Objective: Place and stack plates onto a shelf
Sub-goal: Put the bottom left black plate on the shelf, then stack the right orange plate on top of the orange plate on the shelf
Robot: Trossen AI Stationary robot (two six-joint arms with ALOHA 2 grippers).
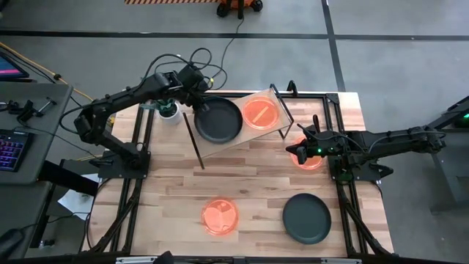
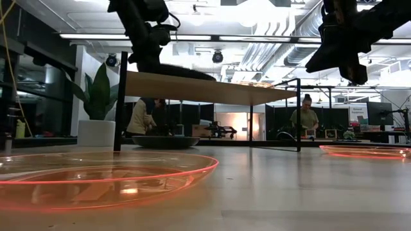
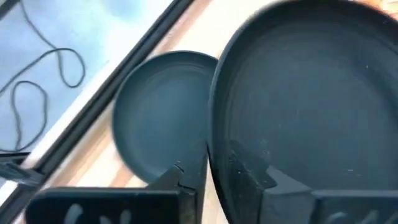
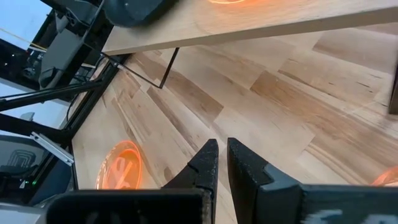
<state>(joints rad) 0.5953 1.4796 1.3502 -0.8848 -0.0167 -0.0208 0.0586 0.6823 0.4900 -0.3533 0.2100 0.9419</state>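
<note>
The shelf [image 1: 253, 136] is a light-wood board on thin black legs at the table's far middle. On it lies an orange plate [image 1: 260, 114], and beside that is the black plate [image 1: 218, 120] that my left gripper [image 1: 198, 103] is shut on. In the left wrist view a second black plate [image 3: 158, 118] shows lower down beside the held one [image 3: 311, 93]. My right gripper [image 1: 299, 150], shut and holding nothing, hangs above the table beside an orange plate [image 1: 309, 159]. Another orange plate [image 1: 220, 216] and another black plate [image 1: 306, 218] lie flat near the near edge. My left gripper pinches the black plate's rim [image 3: 227, 158] on the side toward the table's far left corner. One finger [image 3: 261, 177] lies over the plate's upper face and the other outside the rim. The fingers slant down from the far left. The plate sits tilted, its opposite edge [image 2: 209, 77] low on the board.
A dark plate [image 2: 166, 141] shows on the table under the shelf. A white pot with a green plant stands by the shelf's far left corner. Black frame rails run along the table's left and right edges. Bare wood lies between the shelf and the near plates. People sit in the room behind.
</note>
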